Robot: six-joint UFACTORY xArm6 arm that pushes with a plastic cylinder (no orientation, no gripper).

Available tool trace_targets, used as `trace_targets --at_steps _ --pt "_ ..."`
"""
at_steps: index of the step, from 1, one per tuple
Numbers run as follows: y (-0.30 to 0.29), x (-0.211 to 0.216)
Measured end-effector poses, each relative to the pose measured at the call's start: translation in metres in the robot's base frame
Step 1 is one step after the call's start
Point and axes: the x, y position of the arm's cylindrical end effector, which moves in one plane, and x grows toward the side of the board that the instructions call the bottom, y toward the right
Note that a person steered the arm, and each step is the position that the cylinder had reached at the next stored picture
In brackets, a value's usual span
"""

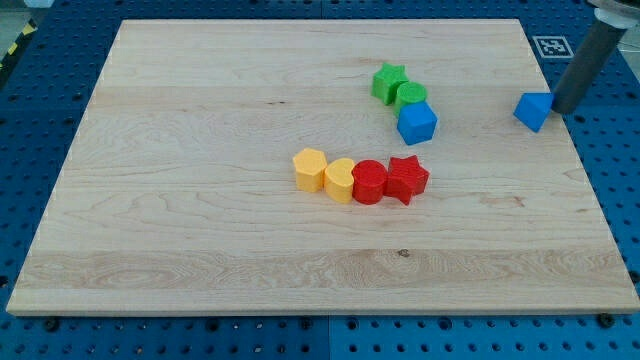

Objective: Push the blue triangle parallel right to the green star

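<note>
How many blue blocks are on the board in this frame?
2. The blue cube sits just below the green cylinder right of the board's centre. The blue triangle lies near the view's right edge, with my tip right beside it. None appear hidden.

The dark rod [592, 55] ran out of the view's top right corner, so its upper length and the arm carrying it were cut off. My tip [562, 108] sat just right of the blue triangle [534, 110]; whether the two touched could not be told. The green cylinder [410, 95] overlapped the near edge of the green star [389, 82]. The square marker [550, 45] beyond the board [200, 230] was too small to read. The board's bottom left corner [12, 312] was nearly clipped.
</note>
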Motion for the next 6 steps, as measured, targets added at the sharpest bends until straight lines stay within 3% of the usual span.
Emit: trace_targets --at_steps 2,3,4,6 --pt "0.020 0.038" --pt "-0.017 0.038" --pt "-0.059 0.025" --pt "-0.084 -0.028"
